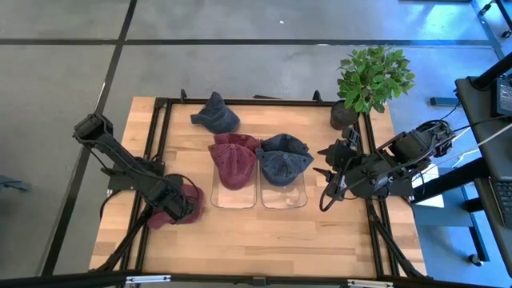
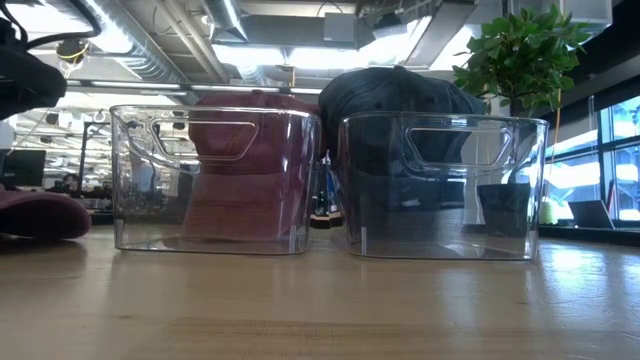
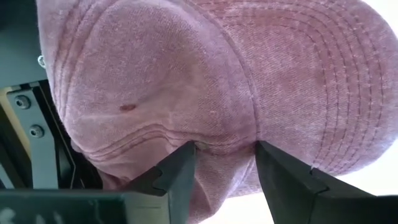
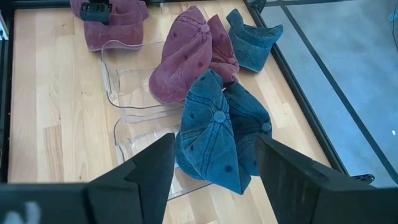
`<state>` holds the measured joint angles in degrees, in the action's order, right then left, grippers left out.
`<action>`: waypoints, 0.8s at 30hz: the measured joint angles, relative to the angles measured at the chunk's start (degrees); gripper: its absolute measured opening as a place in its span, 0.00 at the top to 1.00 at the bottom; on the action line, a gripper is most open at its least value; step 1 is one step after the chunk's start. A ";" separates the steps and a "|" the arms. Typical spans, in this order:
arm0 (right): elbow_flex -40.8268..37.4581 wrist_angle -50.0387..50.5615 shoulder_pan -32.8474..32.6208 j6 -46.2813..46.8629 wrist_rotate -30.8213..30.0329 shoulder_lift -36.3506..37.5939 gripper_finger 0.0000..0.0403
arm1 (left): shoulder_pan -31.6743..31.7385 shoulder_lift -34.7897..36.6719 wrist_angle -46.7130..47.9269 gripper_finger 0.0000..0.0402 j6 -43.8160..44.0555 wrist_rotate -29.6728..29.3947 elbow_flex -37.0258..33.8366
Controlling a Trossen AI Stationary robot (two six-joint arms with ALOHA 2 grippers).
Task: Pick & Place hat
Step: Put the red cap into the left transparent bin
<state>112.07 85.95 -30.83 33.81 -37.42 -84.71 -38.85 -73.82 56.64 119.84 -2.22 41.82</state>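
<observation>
Bins: left clear bin (image 1: 233, 194) holds red caps (image 1: 234, 158); right clear bin (image 1: 283, 194) holds blue caps (image 1: 283, 158). No legible writing. Left gripper (image 1: 181, 202) closing on loose red cap (image 3: 205, 81); right gripper (image 1: 330, 181) spread, empty.

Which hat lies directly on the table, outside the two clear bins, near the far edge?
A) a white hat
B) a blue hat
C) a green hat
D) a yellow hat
B: in the high view a blue hat lies alone on the wooden table beyond the two clear bins, close to the far edge; no yellow, green or white hat shows in any view.
</observation>
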 joint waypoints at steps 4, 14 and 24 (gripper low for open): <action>-0.02 0.00 0.00 -0.97 -0.01 0.00 0.45 | 0.00 0.00 0.00 0.69 -0.29 0.19 0.00; 0.00 0.00 0.00 -1.10 -0.01 0.00 0.45 | 0.00 -0.02 0.05 0.96 -3.63 0.24 -0.02; 0.00 0.00 0.00 -1.10 0.02 0.00 0.45 | 0.00 -0.09 1.38 0.99 -10.83 1.39 6.77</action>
<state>112.07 85.95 -30.83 32.71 -37.40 -84.71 -38.85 -73.91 58.02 109.01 -0.83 48.59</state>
